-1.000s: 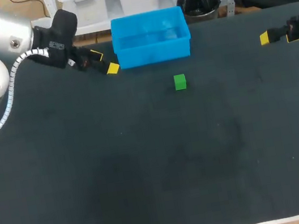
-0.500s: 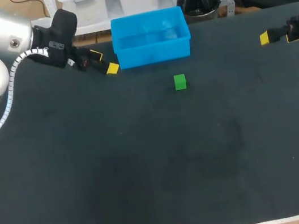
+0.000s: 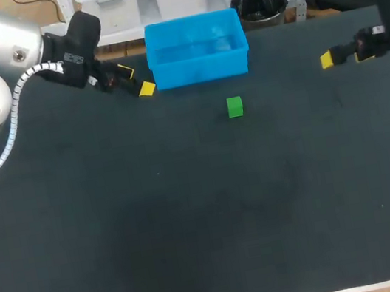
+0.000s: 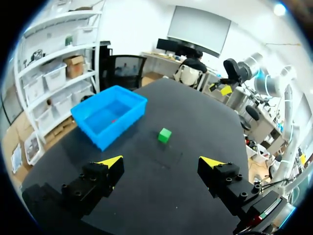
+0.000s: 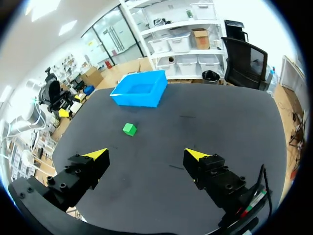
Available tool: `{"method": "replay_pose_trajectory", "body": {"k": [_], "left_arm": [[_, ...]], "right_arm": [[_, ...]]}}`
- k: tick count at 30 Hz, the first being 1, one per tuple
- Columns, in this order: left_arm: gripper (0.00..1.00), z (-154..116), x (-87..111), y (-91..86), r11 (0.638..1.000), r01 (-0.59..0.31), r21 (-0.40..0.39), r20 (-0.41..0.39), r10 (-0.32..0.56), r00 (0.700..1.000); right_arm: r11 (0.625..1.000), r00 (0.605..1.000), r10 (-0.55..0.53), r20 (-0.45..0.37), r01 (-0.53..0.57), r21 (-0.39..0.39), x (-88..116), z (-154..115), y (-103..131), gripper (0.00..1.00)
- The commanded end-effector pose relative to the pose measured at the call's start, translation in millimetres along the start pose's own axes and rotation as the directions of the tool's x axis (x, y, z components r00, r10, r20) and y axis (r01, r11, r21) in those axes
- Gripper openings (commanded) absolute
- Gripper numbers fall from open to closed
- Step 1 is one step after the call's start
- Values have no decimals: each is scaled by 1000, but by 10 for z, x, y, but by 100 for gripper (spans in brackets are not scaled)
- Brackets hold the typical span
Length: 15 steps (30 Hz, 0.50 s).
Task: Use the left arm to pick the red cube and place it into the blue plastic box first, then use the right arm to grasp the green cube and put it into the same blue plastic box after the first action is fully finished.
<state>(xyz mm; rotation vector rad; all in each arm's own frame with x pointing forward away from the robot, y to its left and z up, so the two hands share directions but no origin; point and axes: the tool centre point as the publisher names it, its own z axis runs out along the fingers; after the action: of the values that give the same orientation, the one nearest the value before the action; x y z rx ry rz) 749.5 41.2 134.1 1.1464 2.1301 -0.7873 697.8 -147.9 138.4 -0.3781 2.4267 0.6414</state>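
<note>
Far on table (image 3: 194, 228), box (image 3: 198, 49); cube (image 3: 235, 106) before it, left end effector (image 3: 136, 81) beside box

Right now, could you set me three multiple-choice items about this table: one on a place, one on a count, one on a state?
1. Where is the green cube?
A. in the blue box
B. on the table, in front of the box
C. held by the left gripper

2. How many cubes lie on the table outside the box?
A. one
B. two
C. three

3. The left gripper is:
A. shut on the green cube
B. shut on the box's rim
C. open, holding nothing

Key: 1 B, it sits on the table apart from the box; 2 A, only the green one shows there; 3 C, its yellow tips stand apart with nothing between.
</note>
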Motion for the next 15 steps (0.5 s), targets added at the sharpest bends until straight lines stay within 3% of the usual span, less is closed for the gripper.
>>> {"method": "replay_pose_trajectory", "body": {"k": [1, 15], "left_arm": [[100, -3, 10, 8, 1000, -3, 3, 4, 3, 1000], [100, -3, 10, 8, 1000, -3, 3, 4, 3, 1000]], "right_arm": [[1000, 999, 0, -52, 1, 24, -137, 184, 83, 100], [996, 989, 23, -143, -10, 89, -259, 525, 347, 100]]}}
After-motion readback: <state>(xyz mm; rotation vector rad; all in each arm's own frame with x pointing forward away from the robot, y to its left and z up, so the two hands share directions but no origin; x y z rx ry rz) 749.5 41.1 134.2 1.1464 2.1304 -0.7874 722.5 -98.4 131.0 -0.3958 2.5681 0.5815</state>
